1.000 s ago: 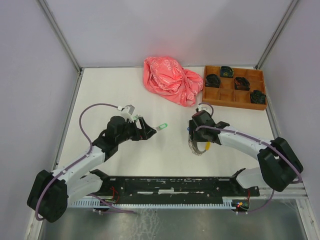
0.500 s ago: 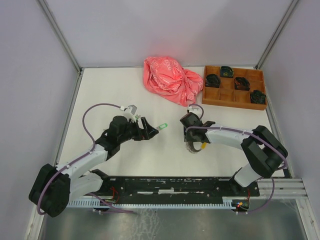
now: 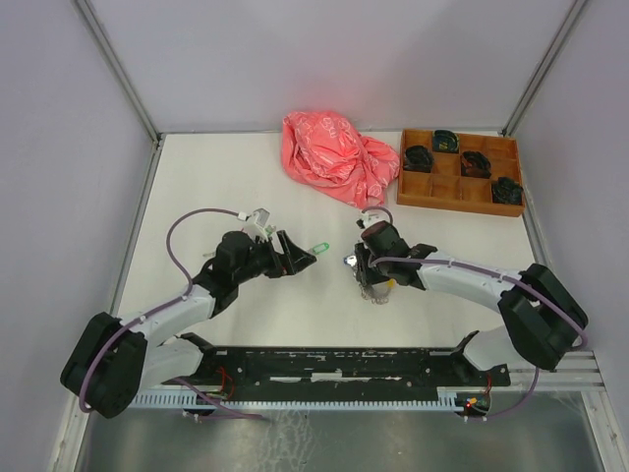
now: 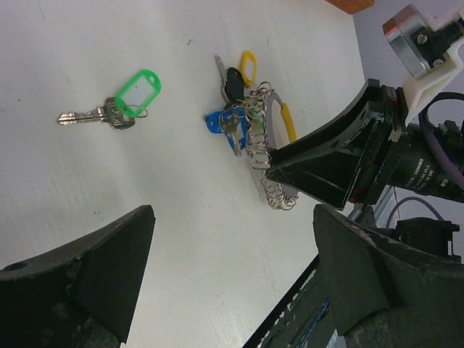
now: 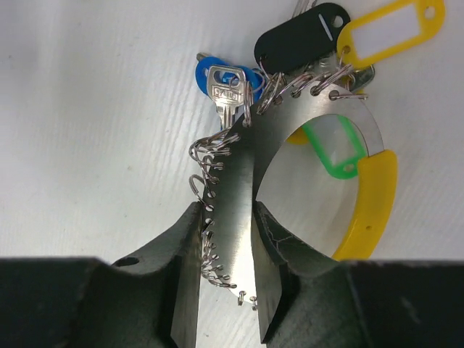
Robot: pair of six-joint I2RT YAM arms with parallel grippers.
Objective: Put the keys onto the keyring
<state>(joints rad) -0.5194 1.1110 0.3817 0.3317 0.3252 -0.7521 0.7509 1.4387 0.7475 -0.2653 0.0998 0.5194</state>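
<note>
Four black bundles [image 3: 418,157] in tray [image 3: 458,205]; left jaws spread, right jaws pinching keyring [image 5: 234,181].

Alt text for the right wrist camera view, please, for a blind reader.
The right gripper straddles the steel band of the keyring, on a white table. A blue tag, a black tag and a yellow tag cluster at the ring's wire loops, and a green tag shows inside the ring.
</note>
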